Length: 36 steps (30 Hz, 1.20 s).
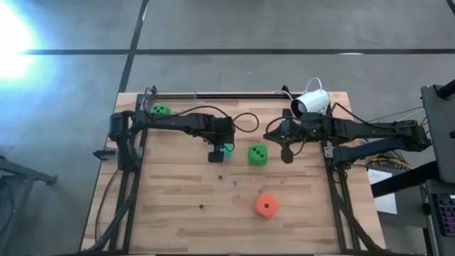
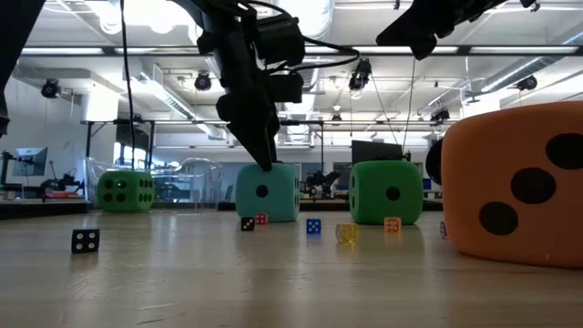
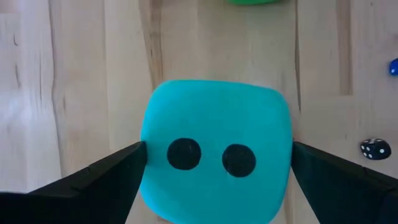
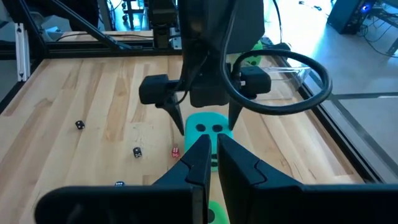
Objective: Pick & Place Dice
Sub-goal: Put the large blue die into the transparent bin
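A teal die (image 3: 217, 124) rests on the wooden table (image 1: 178, 213), two pips up, near the middle (image 1: 228, 148). My left gripper (image 3: 217, 152) hangs over it pointing steeply down, open, with one finger on each side of the die's top (image 2: 267, 193). One green die (image 1: 258, 154) sits just right of it and another (image 1: 161, 110) at the far left corner. An orange-red die (image 1: 266, 205) lies nearer the front. My right gripper (image 4: 213, 158) (image 1: 287, 155) waits raised above the table right of the green die, fingers shut and holding nothing.
Several tiny dice lie scattered on the wood in front of the big ones, such as a black one (image 2: 85, 240) and a blue one (image 2: 313, 226). A white lamp lies at the far edge. Black frame rails (image 1: 131, 185) run along both sides.
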Motion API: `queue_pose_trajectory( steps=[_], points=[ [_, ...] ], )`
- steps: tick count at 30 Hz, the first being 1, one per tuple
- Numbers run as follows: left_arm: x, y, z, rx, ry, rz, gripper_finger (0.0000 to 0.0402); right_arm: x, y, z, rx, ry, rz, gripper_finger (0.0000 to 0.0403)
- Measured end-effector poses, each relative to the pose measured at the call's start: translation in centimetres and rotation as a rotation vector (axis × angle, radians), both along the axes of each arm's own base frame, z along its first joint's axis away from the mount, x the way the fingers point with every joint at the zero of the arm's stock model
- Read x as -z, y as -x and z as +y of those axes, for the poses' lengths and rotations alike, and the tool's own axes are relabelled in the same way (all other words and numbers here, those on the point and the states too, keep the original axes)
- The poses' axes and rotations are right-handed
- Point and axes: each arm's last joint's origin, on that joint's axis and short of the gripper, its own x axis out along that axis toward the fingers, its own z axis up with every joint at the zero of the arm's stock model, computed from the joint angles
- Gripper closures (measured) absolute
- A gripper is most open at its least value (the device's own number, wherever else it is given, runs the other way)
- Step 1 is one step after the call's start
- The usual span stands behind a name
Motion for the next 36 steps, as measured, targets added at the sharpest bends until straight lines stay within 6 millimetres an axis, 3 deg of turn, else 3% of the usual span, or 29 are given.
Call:
queue_pose_trajectory(
  steps=[22, 36],
  points=[
    [-1.5, 0.4, 0.0, -0.030, -0.046, -0.041, 0.0008, 0.0, 0.0, 0.0, 0.000, 0.001, 0.000, 0.0376],
    [-0.6, 0.1, 0.3, -0.114, 0.014, -0.035, 0.0008, 0.0, 0.0, 0.0, 0.000, 0.001, 0.000, 0.0376]
  ],
)
